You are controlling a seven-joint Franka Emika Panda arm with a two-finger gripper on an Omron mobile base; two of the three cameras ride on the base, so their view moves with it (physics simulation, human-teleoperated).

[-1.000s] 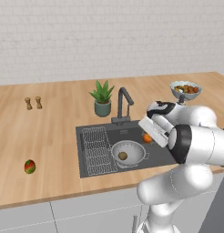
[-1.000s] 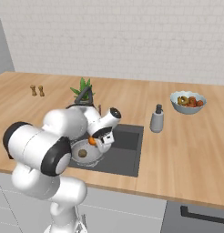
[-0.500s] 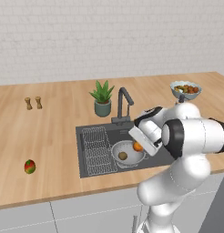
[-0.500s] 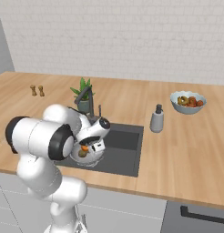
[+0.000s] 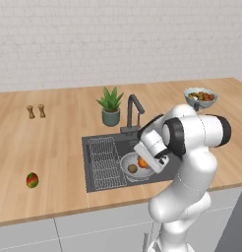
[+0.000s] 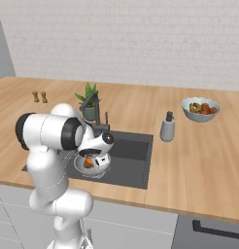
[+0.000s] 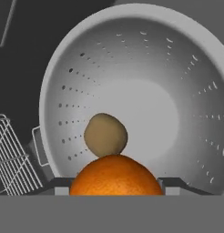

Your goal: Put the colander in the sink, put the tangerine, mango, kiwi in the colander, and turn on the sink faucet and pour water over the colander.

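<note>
The silvery perforated colander [image 5: 127,161] [image 6: 98,169] [image 7: 186,91] sits in the dark sink [image 5: 101,142] [image 6: 133,151], beside the wire rack [image 5: 104,158] [image 7: 9,154]. A brown kiwi [image 5: 132,168] [image 7: 105,134] lies inside the colander. My gripper [image 5: 144,161] [image 6: 89,160] [image 7: 115,183] hangs just over the colander, shut on the orange tangerine [image 5: 142,163] [image 6: 88,162] [image 7: 115,175]. The mango [image 5: 32,180] lies on the counter far to the left. The dark faucet [image 5: 133,111] [image 6: 94,104] stands behind the sink, and no stream runs from it.
A potted plant [image 5: 111,107] stands left of the faucet. A fruit bowl [image 5: 200,96] [image 6: 200,109] sits at the back right and a soap bottle [image 6: 166,127] right of the sink. Two small shakers [image 5: 36,111] stand at the far left.
The arm has swung left and down with the tangerine, from the right part of the sink to just above the colander. The kiwi and mango have not moved.
</note>
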